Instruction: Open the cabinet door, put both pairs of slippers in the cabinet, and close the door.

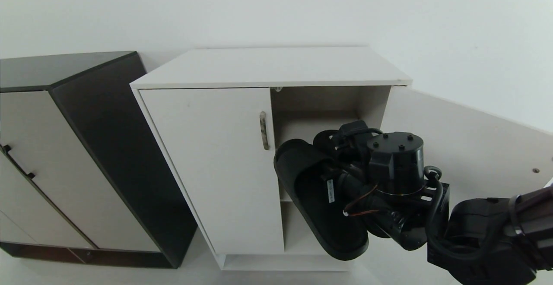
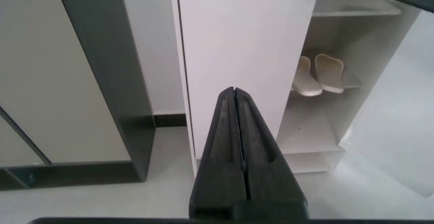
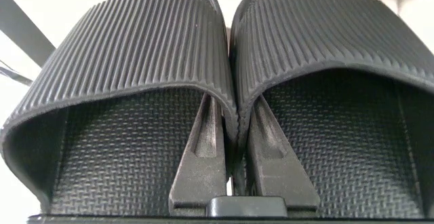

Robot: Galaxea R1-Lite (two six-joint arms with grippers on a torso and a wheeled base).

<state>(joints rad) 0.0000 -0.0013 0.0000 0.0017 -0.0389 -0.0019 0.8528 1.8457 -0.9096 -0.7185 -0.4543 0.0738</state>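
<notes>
Right gripper (image 3: 234,125) is clamped on the pair of black ribbed rubber slippers (image 1: 319,198), one finger (image 3: 203,149) inside each shoe, pinching the two inner walls together. The pair hangs tilted just in front of the white wooden cabinet (image 1: 272,67), toes towards its open right half (whether the toes cross the cabinet's front edge, I cannot tell).

The cabinet's right door (image 1: 466,147) stands swung wide, out to the cabinet's right. Its left door (image 1: 211,168) is shut, with the slim metal handle (image 1: 263,130) upright along that door's inner edge.

Inside the cabinet, a pair of cream slippers (image 2: 319,75) sits side by side on a white shelf (image 2: 354,83), one level below the upper shelf (image 2: 352,5).

The left gripper (image 2: 234,95) hangs out in front of the cabinet's shut left door, apart from it, its two fingers pressed flat together with nothing between them.

Just beside the cabinet's left side stands a black-sided cupboard with beige doors (image 1: 112,147).
</notes>
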